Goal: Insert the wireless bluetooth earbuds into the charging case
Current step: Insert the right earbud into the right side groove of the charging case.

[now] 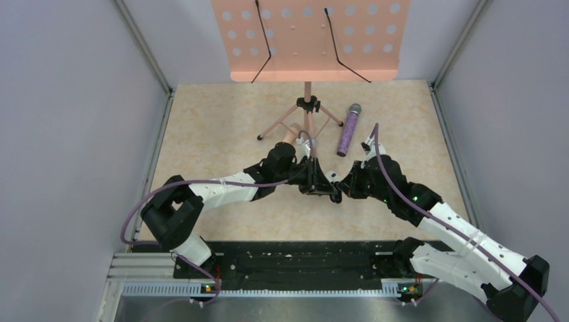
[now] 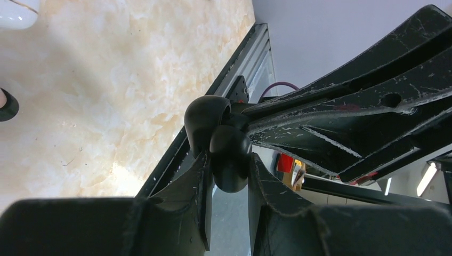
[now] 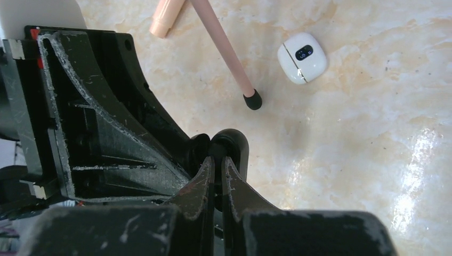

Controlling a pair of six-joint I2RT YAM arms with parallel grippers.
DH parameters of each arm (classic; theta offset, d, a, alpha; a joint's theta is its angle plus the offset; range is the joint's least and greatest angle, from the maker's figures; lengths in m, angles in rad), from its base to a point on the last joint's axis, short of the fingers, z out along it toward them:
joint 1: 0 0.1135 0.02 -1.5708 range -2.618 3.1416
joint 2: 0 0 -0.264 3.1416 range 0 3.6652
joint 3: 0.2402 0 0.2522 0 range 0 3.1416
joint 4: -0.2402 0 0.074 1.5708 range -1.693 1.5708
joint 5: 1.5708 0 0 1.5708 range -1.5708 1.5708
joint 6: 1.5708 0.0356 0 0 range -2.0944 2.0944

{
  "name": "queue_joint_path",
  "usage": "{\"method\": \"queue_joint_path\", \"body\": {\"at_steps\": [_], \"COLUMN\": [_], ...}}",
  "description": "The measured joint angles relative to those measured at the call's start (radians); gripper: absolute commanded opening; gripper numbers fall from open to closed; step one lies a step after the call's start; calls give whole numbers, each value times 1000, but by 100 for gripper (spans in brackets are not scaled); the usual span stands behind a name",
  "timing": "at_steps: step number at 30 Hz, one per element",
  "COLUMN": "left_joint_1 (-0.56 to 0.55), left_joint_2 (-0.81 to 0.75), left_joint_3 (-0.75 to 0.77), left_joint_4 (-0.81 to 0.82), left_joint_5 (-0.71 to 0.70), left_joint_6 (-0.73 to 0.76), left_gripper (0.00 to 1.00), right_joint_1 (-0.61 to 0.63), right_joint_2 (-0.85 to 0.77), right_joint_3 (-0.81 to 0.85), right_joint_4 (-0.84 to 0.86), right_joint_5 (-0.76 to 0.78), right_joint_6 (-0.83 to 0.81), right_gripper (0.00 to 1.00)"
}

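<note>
The charging case (image 2: 205, 120) is a smooth black shell held above the table where both arms meet. In the left wrist view it shows as two rounded black halves. My left gripper (image 2: 229, 165) is shut on the lower half. My right gripper (image 3: 217, 162) is shut, its tips right at the case (image 3: 234, 141); I cannot tell whether anything sits between them. From above, the left gripper (image 1: 332, 190) and right gripper (image 1: 343, 191) touch tip to tip. The earbuds are hidden.
A white rounded box with a small dark window (image 3: 302, 57) lies on the marble table. A pink music stand (image 1: 308, 40) spreads tripod legs, one foot (image 3: 253, 100) close by. A glittery purple microphone (image 1: 349, 129) lies at the back right.
</note>
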Motion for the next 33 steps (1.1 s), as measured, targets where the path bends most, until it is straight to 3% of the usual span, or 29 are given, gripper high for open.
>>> {"method": "queue_joint_path", "body": {"at_steps": [15, 20, 23, 33], "left_joint_1": [1, 3, 3, 2], "left_joint_2": [1, 1, 1, 1], "left_joint_3": [0, 0, 0, 0], "left_joint_4": [0, -5, -6, 20], "left_joint_5": [0, -1, 5, 23], "left_joint_6": [1, 1, 4, 4], "left_gripper": [0, 0, 0, 0], "right_joint_1": [143, 154, 155, 158], "right_joint_2": [77, 90, 84, 30], "right_joint_3": [60, 65, 65, 66], "right_joint_4": [-73, -64, -60, -88], "right_joint_5": [244, 255, 259, 302], "right_joint_6": [51, 68, 80, 129], "right_gripper": [0, 26, 35, 41]}}
